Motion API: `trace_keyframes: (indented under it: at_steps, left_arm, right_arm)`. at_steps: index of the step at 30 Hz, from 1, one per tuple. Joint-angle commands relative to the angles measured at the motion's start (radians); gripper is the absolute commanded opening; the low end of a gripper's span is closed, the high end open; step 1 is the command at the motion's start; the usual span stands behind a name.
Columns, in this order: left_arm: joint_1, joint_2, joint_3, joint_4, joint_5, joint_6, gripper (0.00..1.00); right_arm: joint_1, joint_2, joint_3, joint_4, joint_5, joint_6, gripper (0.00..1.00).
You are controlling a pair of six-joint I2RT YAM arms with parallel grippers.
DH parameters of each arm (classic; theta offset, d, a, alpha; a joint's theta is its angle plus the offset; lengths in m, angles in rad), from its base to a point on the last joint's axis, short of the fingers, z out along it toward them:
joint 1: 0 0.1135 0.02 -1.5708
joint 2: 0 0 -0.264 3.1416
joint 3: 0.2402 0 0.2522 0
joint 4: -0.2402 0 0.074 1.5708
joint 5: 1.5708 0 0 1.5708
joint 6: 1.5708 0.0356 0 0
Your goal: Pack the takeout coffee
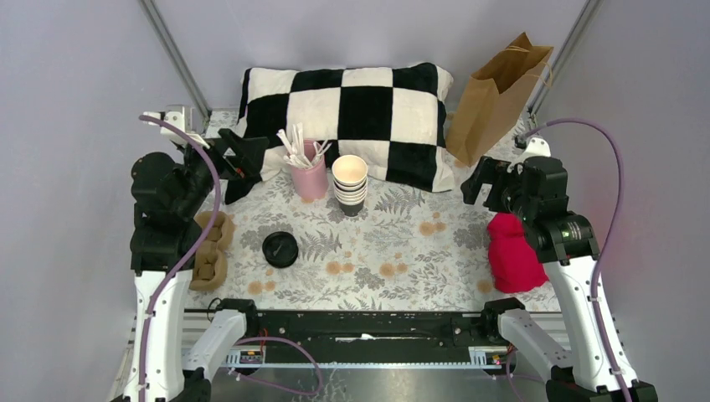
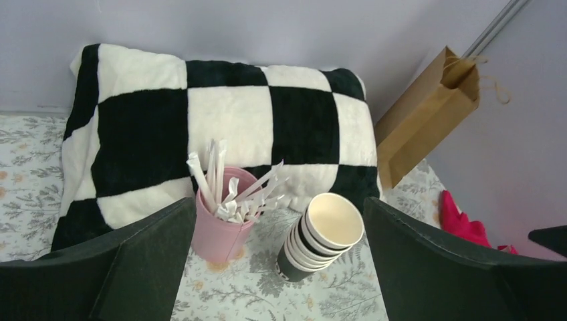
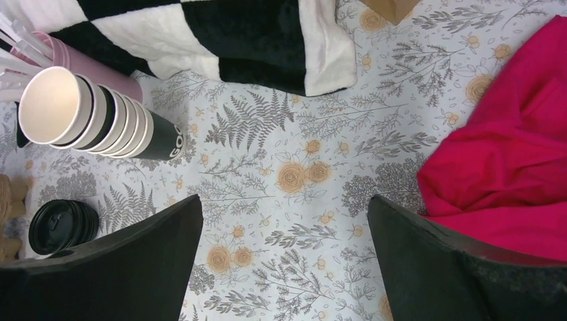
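Note:
No capped takeout coffee is in view. A stack of lidless black cups with cream insides stands in front of the pillow. Several nested round black lids lie on the floral cloth to the front left of it. My left gripper hovers at the back left, open and empty, pointing at the stack. My right gripper hangs at the right over bare cloth, open and empty.
A brown paper bag stands open at the back right beside a black-and-white checked pillow. A pink cup of wrapped straws sits left of the stack. A red cloth lies right, a brown cardboard carrier left.

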Motion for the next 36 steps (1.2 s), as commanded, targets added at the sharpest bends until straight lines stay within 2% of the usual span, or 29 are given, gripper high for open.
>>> trace_keyframes:
  at_steps: [1, 4, 5, 8, 10, 13, 18, 20, 24, 29, 33, 36]
  left_arm:
    - [-0.034, -0.037, -0.04, -0.021, -0.031, 0.067, 0.99]
    - [-0.047, -0.039, -0.075, -0.02, -0.002, 0.072, 0.99]
    - [-0.049, -0.041, -0.095, -0.016, 0.013, 0.07, 0.99]
    - [-0.049, -0.048, -0.147, 0.0, 0.041, 0.066, 0.99]
    - [-0.049, -0.059, -0.182, 0.012, 0.026, 0.068, 0.99]
    - [-0.054, -0.076, -0.22, 0.016, -0.026, 0.07, 0.99]
    - [-0.058, -0.101, -0.277, 0.028, -0.005, 0.057, 0.99]
    - [-0.063, -0.104, -0.29, 0.04, 0.006, 0.055, 0.99]
    - [-0.078, -0.114, -0.311, 0.06, -0.01, 0.059, 0.99]
    - [-0.105, -0.133, -0.34, 0.064, -0.081, 0.079, 0.99]
    - [-0.134, -0.148, -0.342, 0.052, -0.138, 0.096, 0.99]
    - [-0.153, -0.156, -0.338, 0.046, -0.153, 0.105, 0.99]
  right_arm:
    - [0.001, 0.05, 0.027, 0.047, -0.086, -0.04, 1.0]
    - [0.024, 0.125, 0.05, 0.076, -0.214, -0.042, 1.0]
    - [0.062, 0.165, 0.071, 0.072, -0.209, -0.036, 1.0]
    - [0.262, 0.3, 0.164, 0.038, -0.031, -0.02, 1.0]
    - [0.365, 0.358, 0.2, 0.071, 0.004, 0.003, 1.0]
    - [0.451, 0.419, 0.26, 0.112, 0.07, 0.023, 1.0]
    - [0.558, 0.585, 0.412, 0.066, 0.235, 0.065, 0.99]
    - [0.585, 0.638, 0.465, 0.059, 0.294, 0.08, 0.94]
    - [0.621, 0.748, 0.57, 0.046, 0.336, 0.099, 0.78]
    - [0.638, 0.91, 0.724, -0.018, 0.426, 0.104, 0.63]
    - [0.658, 1.015, 0.817, -0.065, 0.474, 0.098, 0.61]
    - [0.664, 1.069, 0.842, -0.084, 0.519, 0.096, 0.56]
